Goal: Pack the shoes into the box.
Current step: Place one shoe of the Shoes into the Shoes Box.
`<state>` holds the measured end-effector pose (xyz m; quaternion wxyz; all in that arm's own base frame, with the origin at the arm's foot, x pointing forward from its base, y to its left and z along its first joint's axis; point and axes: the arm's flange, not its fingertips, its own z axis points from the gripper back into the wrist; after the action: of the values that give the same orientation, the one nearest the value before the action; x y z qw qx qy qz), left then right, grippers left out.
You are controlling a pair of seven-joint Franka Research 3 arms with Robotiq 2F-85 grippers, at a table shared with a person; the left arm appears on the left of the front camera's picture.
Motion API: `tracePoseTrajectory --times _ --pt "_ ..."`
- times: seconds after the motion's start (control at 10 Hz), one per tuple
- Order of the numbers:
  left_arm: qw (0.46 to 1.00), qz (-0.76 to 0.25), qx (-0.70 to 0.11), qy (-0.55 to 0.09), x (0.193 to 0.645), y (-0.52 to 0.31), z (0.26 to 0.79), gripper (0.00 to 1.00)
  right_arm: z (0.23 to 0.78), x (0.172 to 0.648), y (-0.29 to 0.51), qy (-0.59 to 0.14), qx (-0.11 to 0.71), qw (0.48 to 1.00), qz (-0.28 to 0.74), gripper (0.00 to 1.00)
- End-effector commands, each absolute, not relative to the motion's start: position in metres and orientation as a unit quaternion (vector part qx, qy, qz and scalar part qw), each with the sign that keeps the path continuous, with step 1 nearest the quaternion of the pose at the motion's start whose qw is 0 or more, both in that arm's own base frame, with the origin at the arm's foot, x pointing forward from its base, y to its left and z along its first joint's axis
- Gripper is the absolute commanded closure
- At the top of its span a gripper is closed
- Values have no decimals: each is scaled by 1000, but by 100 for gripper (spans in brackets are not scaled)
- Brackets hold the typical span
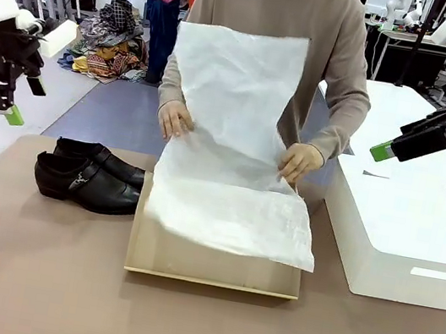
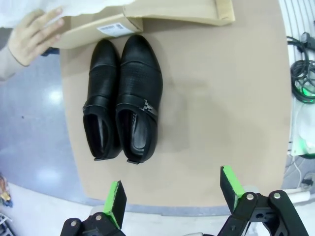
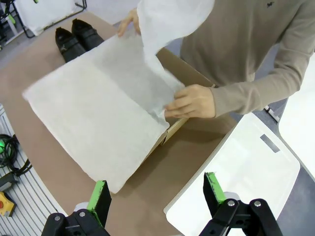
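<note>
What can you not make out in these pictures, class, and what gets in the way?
- Front view: inside of the box, covered by the tissue paper.
- Front view: the far shoe, partly behind the near shoe.
- Left wrist view: print on the box label, too small to read.

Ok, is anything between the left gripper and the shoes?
No. In the left wrist view, only bare brown table shows between the open left gripper and the heels of the shoes, which sit side by side.

Bright, even overhead light, soft shadows under the shoes [image 1: 88, 177], everything sharp, wrist views bowed at the edges.
</note>
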<state>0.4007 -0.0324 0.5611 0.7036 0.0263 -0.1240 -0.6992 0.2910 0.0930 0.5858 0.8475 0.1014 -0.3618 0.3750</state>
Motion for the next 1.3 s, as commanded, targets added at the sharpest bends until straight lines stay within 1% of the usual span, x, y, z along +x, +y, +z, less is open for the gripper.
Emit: tracePoseTrajectory --times 0.0,0.2,0.3,0.5,0.7,0.8,1.0,1.1,1.2 --pt "692 -711 48 -116 421 -30 563 0 586 291 93 -362 105 847 376 0" --pt "675 -727 65 -105 449 -31 561 0 586 291 93 -362 105 847 376 0" --pt "676 -727 62 -107 463 -32 559 0 586 291 93 -362 105 847 376 0" --pt "671 -728 46 -137 488 -30 554 0 586 291 93 -362 105 847 376 0" --pt "656 -736 52 -160 514 -27 544 0 586 291 93 -362 105 847 376 0" --pt "657 -736 45 -156 523 -26 537 0 586 291 93 -362 105 847 376 0" --pt "663 -738 19 -127 539 -26 528 0 586 291 93 -362 105 847 376 0" --pt "661 -743 4 -105 544 -28 524 0 586 291 93 -362 105 847 376 0" --pt "655 -749 4 -100 543 -30 523 0 586 291 93 -362 105 847 376 0"
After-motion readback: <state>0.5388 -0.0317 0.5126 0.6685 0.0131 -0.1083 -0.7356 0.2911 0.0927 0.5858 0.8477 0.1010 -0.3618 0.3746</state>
